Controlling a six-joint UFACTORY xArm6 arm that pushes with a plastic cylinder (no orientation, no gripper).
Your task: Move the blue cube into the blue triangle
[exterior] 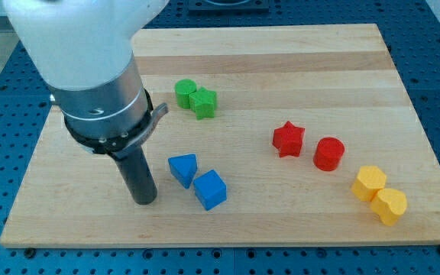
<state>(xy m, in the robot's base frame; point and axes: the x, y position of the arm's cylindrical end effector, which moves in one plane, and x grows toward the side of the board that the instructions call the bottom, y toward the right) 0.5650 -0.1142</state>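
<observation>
The blue cube (210, 189) lies near the view's bottom middle of the wooden board (281, 69). The blue triangle (183, 168) sits just up and to the left of it, the two touching or nearly so. My tip (144, 200) rests on the board to the left of both blue blocks, a short gap from the triangle and farther from the cube. The arm's wide grey and white body (90, 69) fills the view's top left.
A green cylinder (186, 92) and a green star (203, 102) touch at the upper middle. A red star (288, 139) and a red cylinder (328, 153) sit at the right. A yellow hexagon (370, 183) and a yellow heart (390, 205) lie at the bottom right.
</observation>
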